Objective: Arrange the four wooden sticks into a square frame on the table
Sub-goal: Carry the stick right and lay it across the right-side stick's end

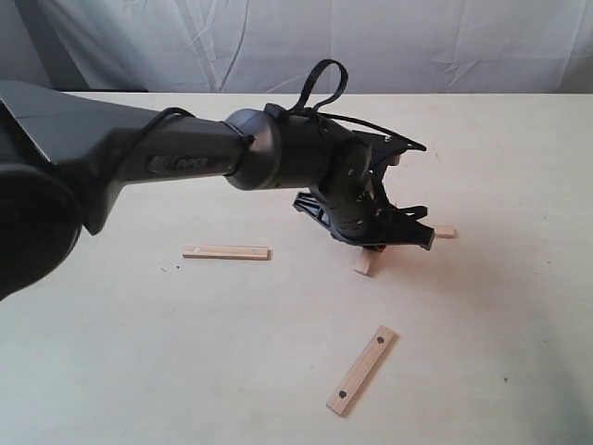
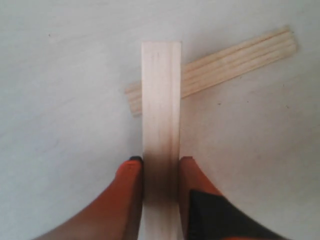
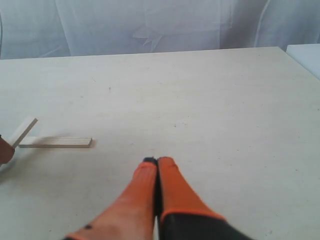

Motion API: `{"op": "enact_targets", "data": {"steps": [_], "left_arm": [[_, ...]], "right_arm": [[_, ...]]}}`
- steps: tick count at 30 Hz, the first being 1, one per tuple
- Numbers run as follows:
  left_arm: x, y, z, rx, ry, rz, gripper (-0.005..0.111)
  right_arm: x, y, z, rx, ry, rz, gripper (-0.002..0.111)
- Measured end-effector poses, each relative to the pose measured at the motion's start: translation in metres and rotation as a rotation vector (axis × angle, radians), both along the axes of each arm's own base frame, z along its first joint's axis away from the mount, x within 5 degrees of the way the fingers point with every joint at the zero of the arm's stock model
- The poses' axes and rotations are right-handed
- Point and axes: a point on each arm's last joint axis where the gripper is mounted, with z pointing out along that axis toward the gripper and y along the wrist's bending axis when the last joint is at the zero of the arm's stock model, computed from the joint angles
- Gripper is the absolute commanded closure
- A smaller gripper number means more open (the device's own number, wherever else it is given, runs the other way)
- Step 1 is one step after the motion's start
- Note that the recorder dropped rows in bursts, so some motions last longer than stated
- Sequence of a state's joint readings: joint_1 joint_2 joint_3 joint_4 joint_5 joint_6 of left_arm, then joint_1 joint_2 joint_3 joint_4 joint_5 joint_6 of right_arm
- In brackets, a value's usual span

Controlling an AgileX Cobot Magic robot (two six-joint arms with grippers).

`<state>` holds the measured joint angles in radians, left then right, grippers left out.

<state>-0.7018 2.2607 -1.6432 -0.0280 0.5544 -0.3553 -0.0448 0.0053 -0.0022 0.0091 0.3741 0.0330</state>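
Left gripper [image 2: 160,162]: orange fingers [image 2: 131,181] clamped narrowly on the sides of one wooden stick [image 2: 160,100]. Held stick is tilted and crosses above second stick [image 2: 240,57], which lies flat on table [image 1: 519,167]; contact cannot be told.

Third stick [image 1: 227,251] flat, left of gripper. Fourth stick [image 1: 361,369], with dark holes, nearer camera, well apart.

Right gripper [image 3: 158,161]: fingertips pressed together, nothing between.

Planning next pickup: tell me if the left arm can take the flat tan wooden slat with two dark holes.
Probably not yet: the left gripper is shut on another tan wooden slat; the holed slat itself lies unobstructed.
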Motion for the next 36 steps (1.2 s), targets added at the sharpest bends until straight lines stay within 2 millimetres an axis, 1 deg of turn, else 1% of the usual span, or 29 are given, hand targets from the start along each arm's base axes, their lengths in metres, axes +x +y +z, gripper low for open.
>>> {"op": "enact_targets", "data": {"steps": [8, 10, 13, 18, 19, 21, 28, 30, 32, 36], "left_arm": [[0.001, 0.0, 0.0, -0.006, -0.007, 0.0, 0.107], [0.001, 0.0, 0.0, -0.006, -0.007, 0.0, 0.105], [0.001, -0.001, 0.0, -0.007, -0.008, 0.0, 0.096], [0.001, -0.001, 0.0, -0.007, -0.008, 0.0, 0.074], [0.001, -0.001, 0.0, -0.007, -0.008, 0.0, 0.071], [0.001, -0.001, 0.0, -0.007, -0.009, 0.0, 0.07], [0.001, 0.0, 0.001, -0.003, -0.004, 0.003, 0.07], [0.002, 0.002, 0.002, 0.004, 0.006, 0.006, 0.073], [0.003, 0.004, 0.007, 0.009, 0.013, 0.01, 0.08], [0.005, 0.013, 0.027, 0.014, 0.01, 0.016, 0.103]], "right_arm": [[0.0, 0.0, 0.0, 0.0, 0.0, 0.0, 0.108], [0.0, 0.0, 0.0, 0.0, 0.0, 0.0, 0.108], [0.0, 0.0, 0.0, 0.0, 0.0, 0.0, 0.108], [0.0, 0.0, 0.0, 0.0, 0.0, 0.0, 0.108], [0.0, 0.0, 0.0, 0.0, 0.0, 0.0, 0.108], [0.0, 0.0, 0.0, 0.0, 0.0, 0.0, 0.108], [0.0, 0.0, 0.0, 0.0, 0.0, 0.0, 0.108], [0.0, 0.0, 0.0, 0.0, 0.0, 0.0, 0.108], [0.0, 0.0, 0.0, 0.0, 0.0, 0.0, 0.108], [0.0, 0.0, 0.0, 0.0, 0.0, 0.0, 0.108]]}}
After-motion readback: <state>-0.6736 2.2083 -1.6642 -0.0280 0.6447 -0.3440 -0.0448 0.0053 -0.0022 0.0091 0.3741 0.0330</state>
